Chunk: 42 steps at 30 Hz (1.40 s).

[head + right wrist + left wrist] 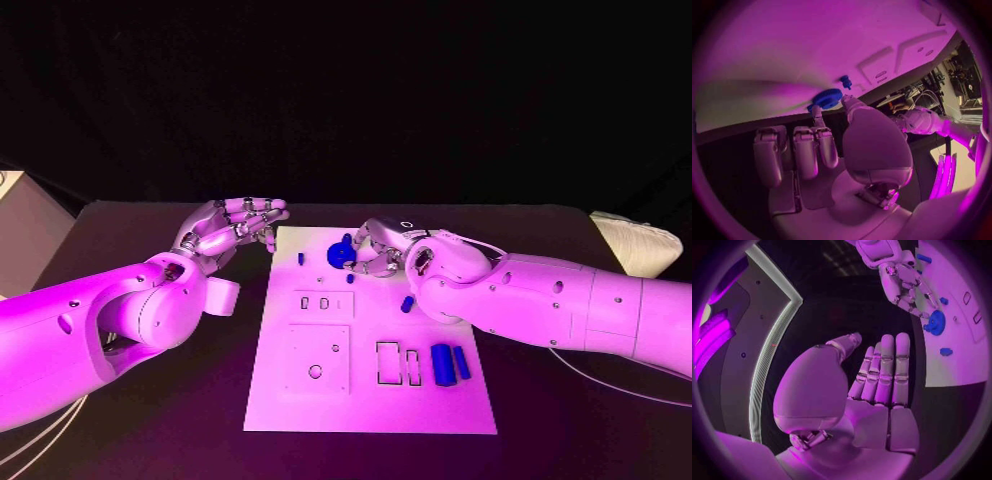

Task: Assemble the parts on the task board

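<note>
The white task board (372, 395) lies in the middle of the black table. At its far end my right hand (381, 246) pinches a round blue part (342, 253) between thumb and a fingertip; the same round blue part (827, 98) appears in the right wrist view and, as a blue disc (934, 322), in the left wrist view. My left hand (235, 227) hovers beside the board's far left corner, holding nothing, its fingers (882, 370) stretched out side by side. Two blue bars (449, 363) lie near the board's right edge. A small blue peg (302, 257) and a small blue piece (408, 303) also sit on the board.
The board carries two raised square plates (319, 340) and two narrow rectangular slots (398, 364). A pale bundled object (636, 242) lies at the table's far right. A light box (18, 200) stands off the far left corner. Cables (43, 440) hang under my left arm.
</note>
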Each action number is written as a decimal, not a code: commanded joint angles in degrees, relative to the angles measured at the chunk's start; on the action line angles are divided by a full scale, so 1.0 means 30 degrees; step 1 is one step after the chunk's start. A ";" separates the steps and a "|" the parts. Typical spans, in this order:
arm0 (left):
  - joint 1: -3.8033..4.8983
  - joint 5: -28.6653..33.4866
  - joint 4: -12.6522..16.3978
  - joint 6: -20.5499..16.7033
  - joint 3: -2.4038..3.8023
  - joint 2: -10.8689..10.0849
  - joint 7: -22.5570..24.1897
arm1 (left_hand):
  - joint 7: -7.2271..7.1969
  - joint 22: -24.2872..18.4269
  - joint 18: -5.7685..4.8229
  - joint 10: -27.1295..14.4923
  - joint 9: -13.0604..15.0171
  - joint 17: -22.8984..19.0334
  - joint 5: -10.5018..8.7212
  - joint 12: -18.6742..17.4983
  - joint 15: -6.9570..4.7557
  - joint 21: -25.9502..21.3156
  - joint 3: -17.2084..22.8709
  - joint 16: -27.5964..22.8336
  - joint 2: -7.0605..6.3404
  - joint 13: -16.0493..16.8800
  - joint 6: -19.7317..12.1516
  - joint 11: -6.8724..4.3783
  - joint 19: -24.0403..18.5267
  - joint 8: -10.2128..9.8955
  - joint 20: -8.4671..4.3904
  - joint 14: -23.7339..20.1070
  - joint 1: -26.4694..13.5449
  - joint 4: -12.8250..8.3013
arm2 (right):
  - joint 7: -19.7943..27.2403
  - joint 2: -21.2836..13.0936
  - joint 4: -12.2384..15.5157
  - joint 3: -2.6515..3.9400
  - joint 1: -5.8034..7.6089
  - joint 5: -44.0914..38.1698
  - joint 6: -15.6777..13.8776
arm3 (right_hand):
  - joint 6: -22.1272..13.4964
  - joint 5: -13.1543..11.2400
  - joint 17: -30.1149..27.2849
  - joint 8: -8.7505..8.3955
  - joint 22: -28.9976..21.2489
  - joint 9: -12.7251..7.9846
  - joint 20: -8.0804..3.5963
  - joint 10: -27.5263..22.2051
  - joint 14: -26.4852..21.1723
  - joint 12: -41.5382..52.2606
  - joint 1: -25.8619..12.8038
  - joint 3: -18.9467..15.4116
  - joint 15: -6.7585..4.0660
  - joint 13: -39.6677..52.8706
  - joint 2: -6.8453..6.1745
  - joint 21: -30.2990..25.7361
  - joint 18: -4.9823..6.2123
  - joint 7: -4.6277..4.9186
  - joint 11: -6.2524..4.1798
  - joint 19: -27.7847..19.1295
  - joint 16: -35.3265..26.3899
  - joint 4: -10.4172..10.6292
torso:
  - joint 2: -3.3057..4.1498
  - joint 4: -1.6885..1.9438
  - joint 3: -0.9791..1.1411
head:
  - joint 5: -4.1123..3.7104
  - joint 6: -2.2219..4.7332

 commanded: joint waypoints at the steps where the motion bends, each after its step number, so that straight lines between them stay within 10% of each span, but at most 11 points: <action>1: 0.0018 -0.0041 0.0015 0.0219 0.0016 0.0010 0.0113 | 0.0029 0.0026 0.0301 -0.0006 0.0018 -0.0006 -0.0122 -0.0061 0.0001 0.0031 0.0144 0.0123 0.0046 0.0017 -0.0133 0.0013 -0.0112 0.0075 0.0014 -0.0071 -0.0079 -0.0015 | 0.0001 -0.0394 0.0368 0.0026 -0.0005 -0.0018 -0.1475 | 0.0182 0.0152 0.3611 0.0117 0.4485 -0.0015 0.0078 0.1501 0.1725 0.0110 -0.0025 0.0057 0.0033 0.4526 0.0161 0.0095 -0.0259 0.0033 -0.0034 0.1678 0.0116 -0.0013 | -0.0022 -0.0031 -0.0003 | 0.0014 0.0050; 8: 0.0018 -0.0041 -0.0072 0.0196 0.0015 -0.0030 0.0115 | 0.0034 0.0059 0.0300 -0.0027 0.0023 -0.0023 -0.0124 -0.0066 0.0007 0.0106 0.0171 0.0152 0.0041 0.0013 -0.0159 0.0018 -0.0174 0.0083 0.0020 -0.0093 -0.0104 -0.0029 | 0.2454 -0.2524 0.1773 0.0182 0.0419 0.3567 -0.2538 | 0.0040 -0.0271 0.3281 -0.0079 0.4079 -0.0118 0.0056 0.1324 0.1648 -0.0079 0.0973 0.0941 0.0033 0.4358 0.0291 -0.0316 -0.0136 0.0084 -0.0011 0.1429 0.0017 -0.0168 | -0.0065 -0.0092 0.0024 | 0.0025 0.0213; 18: 0.0015 -0.0025 -0.0189 0.0213 0.0013 0.0063 0.0123 | 0.0031 0.0065 0.0300 -0.0026 0.0025 -0.0028 -0.0125 -0.0064 0.0008 0.0120 0.0176 0.0155 0.0037 0.0014 -0.0160 0.0017 -0.0188 0.0087 0.0022 -0.0101 -0.0107 -0.0034 | 0.6623 -0.5717 0.2722 0.0234 0.1051 0.8965 -0.1499 | 0.0013 -0.1260 0.3333 -0.0275 0.3758 -0.0213 0.0139 0.1110 0.1649 -0.0298 0.3426 0.1755 0.0123 0.4181 -0.0773 -0.0686 -0.0035 0.0205 0.0090 0.1214 0.0014 -0.1372 | -0.0168 -0.0272 0.0157 | -0.0206 0.0341; 31: 0.0001 -0.0018 -0.0242 0.0295 0.0009 0.0201 0.0143 | 0.0025 0.0071 0.0299 -0.0020 0.0028 -0.0034 -0.0125 -0.0059 0.0008 0.0133 0.0185 0.0156 0.0033 0.0015 -0.0159 0.0014 -0.0208 0.0093 0.0024 -0.0116 -0.0103 -0.0045 | 0.8473 -0.7411 0.1052 0.0152 0.0406 0.7651 -0.0445 | -0.0861 -0.2380 0.3738 -0.0972 0.3782 -0.0477 0.0345 0.0844 0.1728 -0.0570 0.4781 0.0675 0.0366 0.3959 -0.1276 -0.0711 -0.0038 0.0516 0.0371 0.1209 0.0122 -0.1675 | -0.0131 -0.0380 0.0337 | -0.0646 0.0237; 42: -0.0010 -0.0021 -0.0355 0.0360 0.0008 0.0265 0.0131 | 0.0025 0.0071 0.0299 -0.0020 0.0028 -0.0034 -0.0125 -0.0059 0.0008 0.0133 0.0185 0.0156 0.0033 0.0015 -0.0159 0.0014 -0.0208 0.0093 0.0024 -0.0116 -0.0103 -0.0045 | 0.8469 -0.6942 -0.0325 0.0137 -0.0069 0.6895 -0.0253 | -0.1035 -0.2661 0.3848 -0.1252 0.3830 -0.0551 0.0446 0.0830 0.1749 -0.0580 0.5549 -0.0314 0.0460 0.3955 -0.1101 -0.0682 -0.0048 0.0615 0.0467 0.1233 0.0152 -0.1387 | -0.0155 -0.0315 0.0213 | -0.0774 0.0101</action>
